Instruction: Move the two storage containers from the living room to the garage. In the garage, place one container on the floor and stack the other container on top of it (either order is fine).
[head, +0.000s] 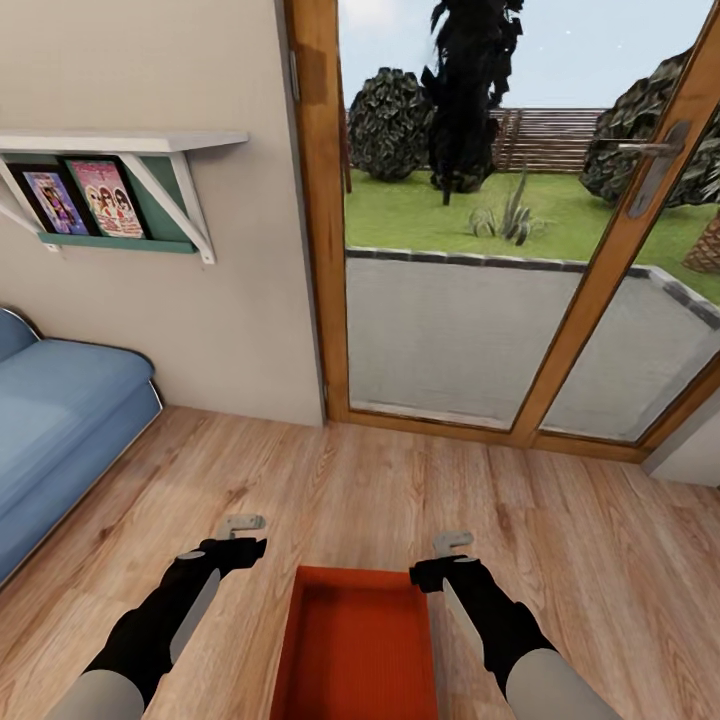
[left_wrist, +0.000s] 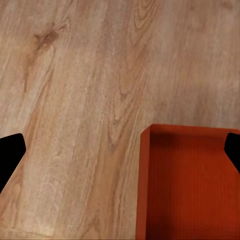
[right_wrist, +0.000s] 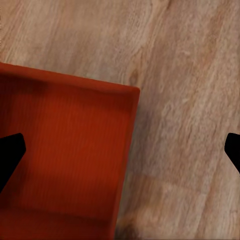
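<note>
The orange bin (head: 357, 645) sits on the wood floor (head: 400, 490) at your twelve o'clock, between both arms. Your left gripper (head: 243, 535) and right gripper (head: 452, 556) hang spread wide, holding nothing. With each straddling a thin side wall, closing unevenly could buckle it or tip the bin.

A light wood plank floor (head: 400, 490) carries an orange-red bin (head: 355, 650), open side up, and a blue sofa (head: 60, 420) well left of the bin.
</note>
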